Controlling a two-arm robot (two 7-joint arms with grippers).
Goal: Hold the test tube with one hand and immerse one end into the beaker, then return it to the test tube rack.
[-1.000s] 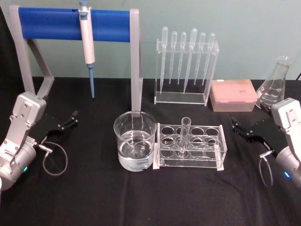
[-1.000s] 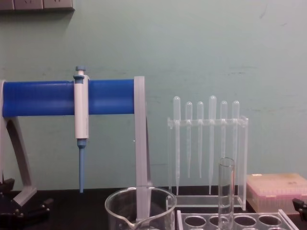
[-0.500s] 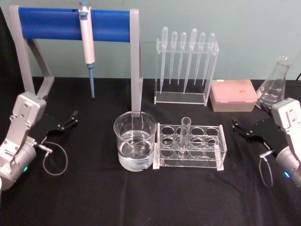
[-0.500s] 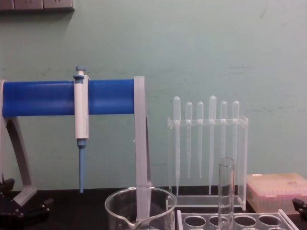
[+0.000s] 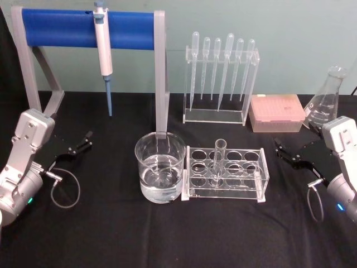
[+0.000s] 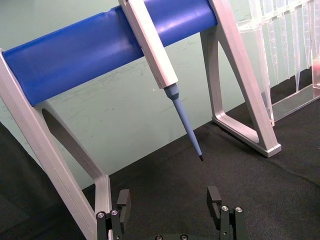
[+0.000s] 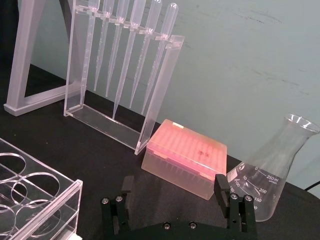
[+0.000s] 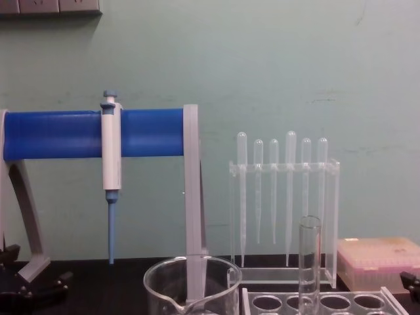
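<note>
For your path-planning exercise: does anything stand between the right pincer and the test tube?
Nothing visible does. The right pincer, open, has only black table before the rack. The test tube stands in the rack, its upper part rising free above it.

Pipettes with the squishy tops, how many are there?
6 pipettes. They all hang side by side in one row in the clear stand at the back of the table, between the blue-barred frame and the pink box. None looks hidden.
</note>
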